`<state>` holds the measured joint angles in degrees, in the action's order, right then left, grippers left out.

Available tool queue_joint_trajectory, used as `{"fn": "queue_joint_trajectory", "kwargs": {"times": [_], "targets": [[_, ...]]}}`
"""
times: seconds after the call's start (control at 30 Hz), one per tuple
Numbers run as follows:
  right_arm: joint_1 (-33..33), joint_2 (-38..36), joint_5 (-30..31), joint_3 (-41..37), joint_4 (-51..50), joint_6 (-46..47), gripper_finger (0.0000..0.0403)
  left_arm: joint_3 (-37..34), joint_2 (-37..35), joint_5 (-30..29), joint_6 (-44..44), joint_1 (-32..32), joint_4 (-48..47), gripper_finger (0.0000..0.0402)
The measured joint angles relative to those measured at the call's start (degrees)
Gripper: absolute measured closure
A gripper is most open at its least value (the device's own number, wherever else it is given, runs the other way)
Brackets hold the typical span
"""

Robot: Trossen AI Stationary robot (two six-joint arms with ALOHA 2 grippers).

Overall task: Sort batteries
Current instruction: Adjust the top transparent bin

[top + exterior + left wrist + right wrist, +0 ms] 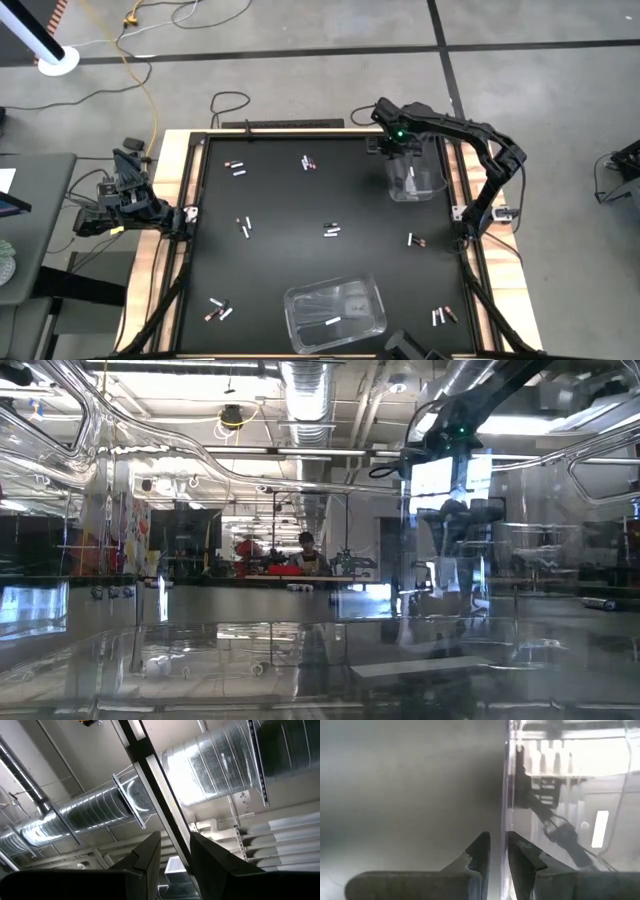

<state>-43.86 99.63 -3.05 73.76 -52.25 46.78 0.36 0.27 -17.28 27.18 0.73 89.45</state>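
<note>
Batteries lie in small groups across the black mat [280,260], for instance at the far left [236,168], the middle [332,231] and the near left [218,309]. My right gripper [498,851] hangs pointing down over the left wall of the clear bin [415,175] at the far right. Its fingers are a narrow gap apart with the bin's wall showing between them. A white label [599,829] lies on that bin's floor. A second clear bin [335,315] at the near edge has a white label [332,321]. My left gripper [175,855] waits off the table's left edge, pointing up, open.
More batteries lie at the far middle [308,162], right [415,240] and near right corner [444,316]. A wooden frame [170,180] borders the mat. Some batteries lie between the two bins. In the low view a person [306,550] sits far behind the table.
</note>
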Motion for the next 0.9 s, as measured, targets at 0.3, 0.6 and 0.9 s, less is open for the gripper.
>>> {"fn": "queue_joint_trajectory", "kwargs": {"times": [0.3,0.6,0.9], "targets": [[0.4,0.0,0.0,0.0,0.8,-0.7,0.0319,0.0,0.0,0.0,0.0,0.0,0.0,0.03],[0.3,0.0,0.0,0.0,-2.1,-3.6,0.0319,0.0,0.0,0.0,0.0,0.0,0.0,0.03],[0.7,0.0,0.0,0.0,-0.5,-3.7,0.0319,0.0,0.0,0.0,0.0,0.0,0.0,0.03]]}}
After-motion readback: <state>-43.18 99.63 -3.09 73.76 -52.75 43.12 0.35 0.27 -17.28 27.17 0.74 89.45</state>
